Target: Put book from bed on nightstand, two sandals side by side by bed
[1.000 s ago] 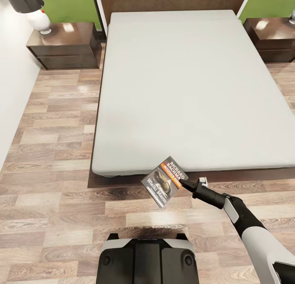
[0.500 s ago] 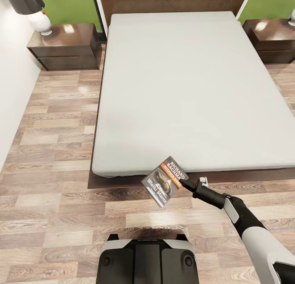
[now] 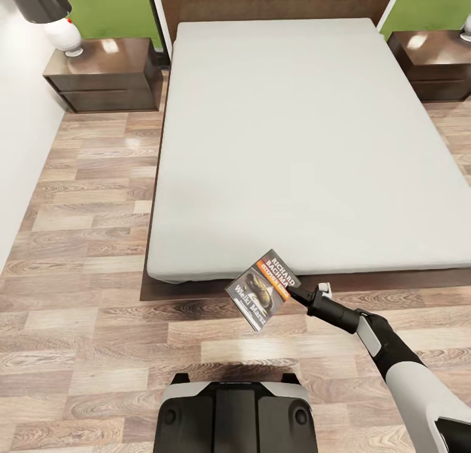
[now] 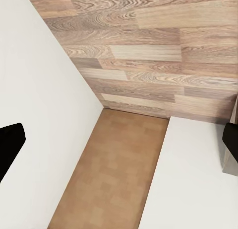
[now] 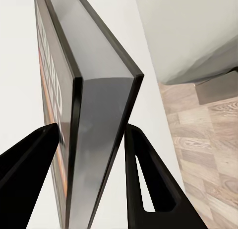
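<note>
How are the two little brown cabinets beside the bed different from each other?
The left nightstand shows whole in the head view, with both drawer fronts visible; the right nightstand is cut off by the picture's edge. The left nightstand carries a white lamp base with a dark shade at its back corner; on the right nightstand just a sliver of something pale shows at the edge. Both are dark, glossy wood, flanking the head of the bed.

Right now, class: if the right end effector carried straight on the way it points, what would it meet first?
The right end effector, shut on the book, points up-left toward the bed. Its foot corner probably comes first; depth is unclear, so it may pass above the mattress.
</note>
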{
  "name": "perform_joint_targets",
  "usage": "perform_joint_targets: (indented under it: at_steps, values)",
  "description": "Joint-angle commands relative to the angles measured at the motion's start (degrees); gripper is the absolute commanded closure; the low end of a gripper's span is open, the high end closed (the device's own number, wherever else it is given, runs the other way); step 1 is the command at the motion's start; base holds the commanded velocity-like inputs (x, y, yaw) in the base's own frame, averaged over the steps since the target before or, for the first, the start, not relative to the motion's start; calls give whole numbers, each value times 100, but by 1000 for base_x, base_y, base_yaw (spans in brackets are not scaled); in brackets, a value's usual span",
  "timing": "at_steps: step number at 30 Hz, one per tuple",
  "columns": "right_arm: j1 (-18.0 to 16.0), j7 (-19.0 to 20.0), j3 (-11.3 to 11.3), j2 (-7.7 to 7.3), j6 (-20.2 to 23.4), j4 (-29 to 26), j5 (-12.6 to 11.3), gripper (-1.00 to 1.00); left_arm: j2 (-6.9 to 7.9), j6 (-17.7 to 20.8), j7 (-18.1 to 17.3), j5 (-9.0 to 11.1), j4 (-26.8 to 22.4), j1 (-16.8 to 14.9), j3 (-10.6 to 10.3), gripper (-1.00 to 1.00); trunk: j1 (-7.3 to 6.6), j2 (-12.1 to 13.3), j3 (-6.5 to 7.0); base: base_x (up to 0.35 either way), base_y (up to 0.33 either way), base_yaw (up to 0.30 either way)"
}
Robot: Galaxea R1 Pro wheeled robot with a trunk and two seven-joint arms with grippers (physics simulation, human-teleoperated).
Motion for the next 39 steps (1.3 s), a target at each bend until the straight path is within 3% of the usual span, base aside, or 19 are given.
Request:
perform_joint_targets:
  at_steps: [1,16,25,39]
  values:
    - [-2,5,-2,1,46,2,-17,100,-1,-15,13,32,4,-1,-48,-100,3,-8,-5,0,0,0]
    - [-2,-2,-6,113,29,22,-7,100,-1,-15,13,32,6,1,-48,-100,3,-8,26,0,0,0]
    - [-2,-9,-5,127,-419,23,-24,100,-1,-15,13,32,8,2,-48,-100,3,-8,102,0,0,0]
    - [6,-4,-5,131,-523,23,-22,100,-1,-15,13,34,4,4,-48,-100,3,-8,230,0,0,0]
